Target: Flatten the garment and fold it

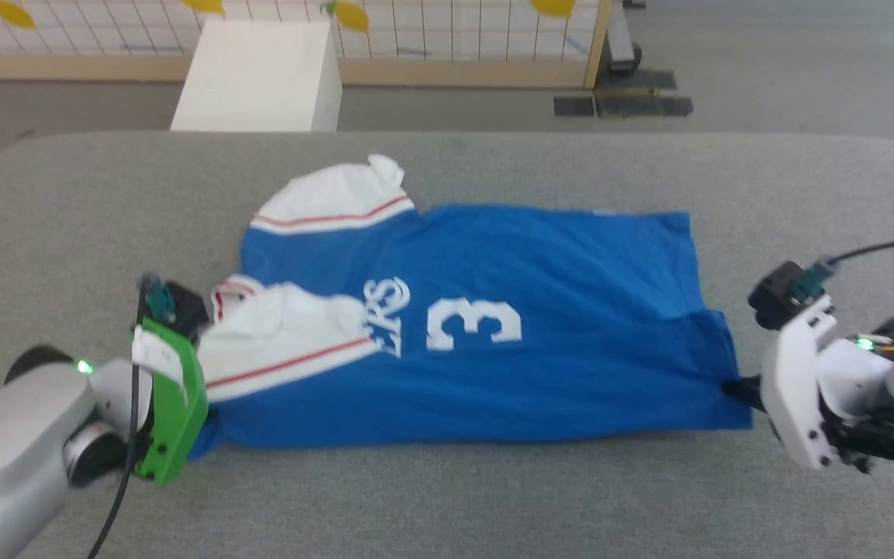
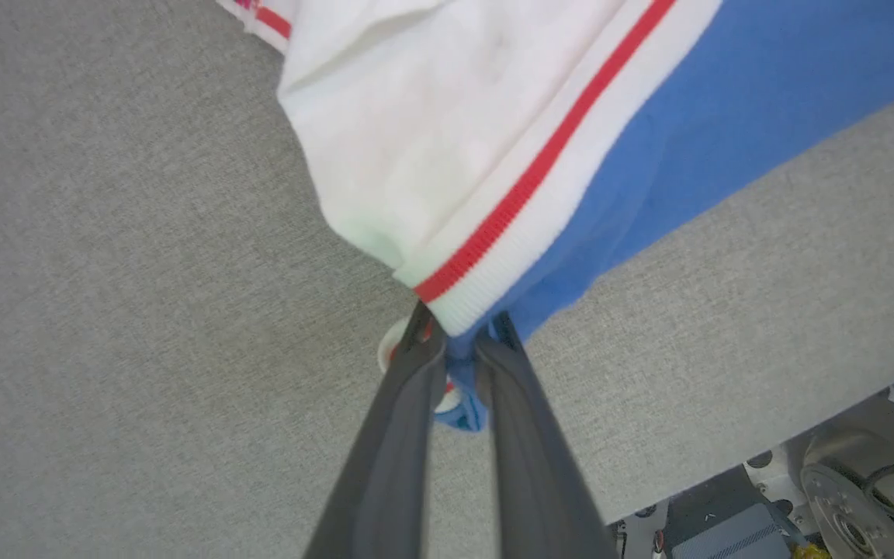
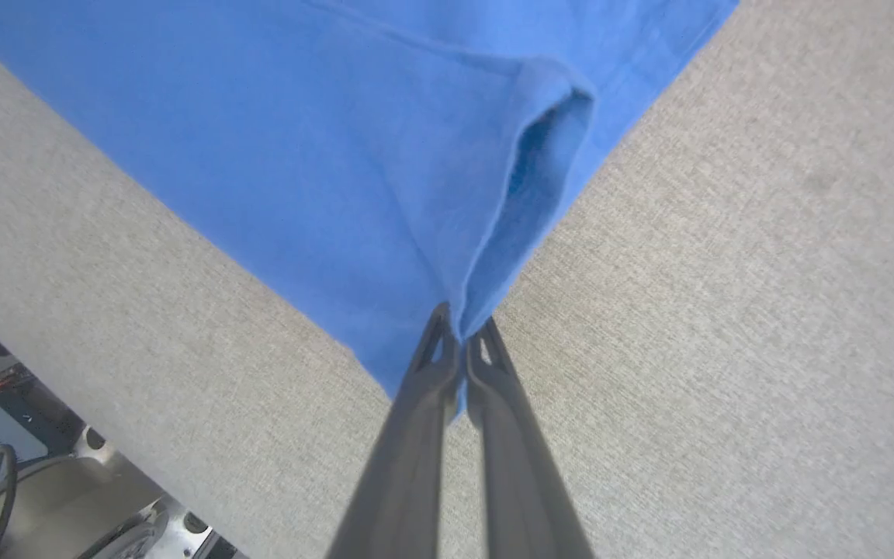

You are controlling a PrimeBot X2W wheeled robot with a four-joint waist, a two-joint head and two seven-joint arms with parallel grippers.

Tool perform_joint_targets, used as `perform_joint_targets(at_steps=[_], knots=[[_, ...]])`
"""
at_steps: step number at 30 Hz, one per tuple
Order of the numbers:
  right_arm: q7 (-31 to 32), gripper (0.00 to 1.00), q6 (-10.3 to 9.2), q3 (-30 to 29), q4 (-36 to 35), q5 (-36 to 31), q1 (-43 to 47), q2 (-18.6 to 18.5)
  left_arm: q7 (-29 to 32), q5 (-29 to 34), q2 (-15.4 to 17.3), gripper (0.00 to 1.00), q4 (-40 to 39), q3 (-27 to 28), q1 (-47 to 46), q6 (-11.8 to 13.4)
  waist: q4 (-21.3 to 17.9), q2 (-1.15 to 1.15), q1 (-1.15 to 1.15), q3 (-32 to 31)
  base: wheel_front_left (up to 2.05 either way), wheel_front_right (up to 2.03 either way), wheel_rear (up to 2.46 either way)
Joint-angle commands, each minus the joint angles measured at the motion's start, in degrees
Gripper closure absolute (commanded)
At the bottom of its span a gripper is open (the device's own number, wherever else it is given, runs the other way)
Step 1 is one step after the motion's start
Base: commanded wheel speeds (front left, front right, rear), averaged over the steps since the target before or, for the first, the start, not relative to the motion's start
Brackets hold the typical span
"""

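On the grey table: the garment lies spread near the middle, neck end toward the robot's left and hem toward its right, chest side up.
Print: the white number 3 and the lettering read sideways from the head view, which fits the shirt lying crosswise to the robot.
Sleeves: the far white sleeve sticks out beyond the blue body. The near white sleeve is doubled back over the chest and covers part of the lettering, so the cloth is not yet flat.
Hem: the right edge steps in partway along, and a loose fold gapes open beside the near corner.
Left gripper: jaws nearly together, pinching a bunch of blue cloth and red-striped white trim at the near left corner, a little above the table.
Right gripper: jaws closed tight on the near hem corner, blue cloth caught between the tips.
Why held so: with one near corner in each grip, the arms look set to draw the near edge taut and smooth it, or to carry it over the far half.
Stage, as I judge it: flattening; folding not begun.
Beyond: a white box stands past the table's far edge.
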Motion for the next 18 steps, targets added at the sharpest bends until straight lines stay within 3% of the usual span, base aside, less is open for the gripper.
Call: perform_joint_targets(at_steps=[1,10,14,18], knots=[[-0.6,1.00,-0.10,-0.1,-1.1,0.5,1.3,-1.6,-0.2,0.0,1.2,1.00,-1.1,-0.1,1.5,-0.1,0.0,-0.01,0.00,-2.2,0.00,0.00,0.00],[-0.5,1.00,-0.10,-0.1,-9.7,1.5,8.3,-10.0,-0.1,-0.2,5.0,1.00,-8.2,-0.2,7.7,-0.1,0.8,-0.01,0.00,-4.4,0.00,0.00,0.00],[-0.2,1.00,-0.10,-1.0,-11.1,1.8,12.3,-11.6,-0.5,-0.3,5.4,1.00,-8.1,-0.2,9.9,-0.1,0.9,-0.01,0.00,-4.2,0.00,0.00,0.00],[0.4,1.00,-0.10,-1.9,-10.4,1.8,15.1,-11.0,-1.3,-0.7,4.8,1.00,-6.6,-0.2,10.4,-0.1,0.7,-0.01,0.00,-2.6,0.00,0.00,0.00]])
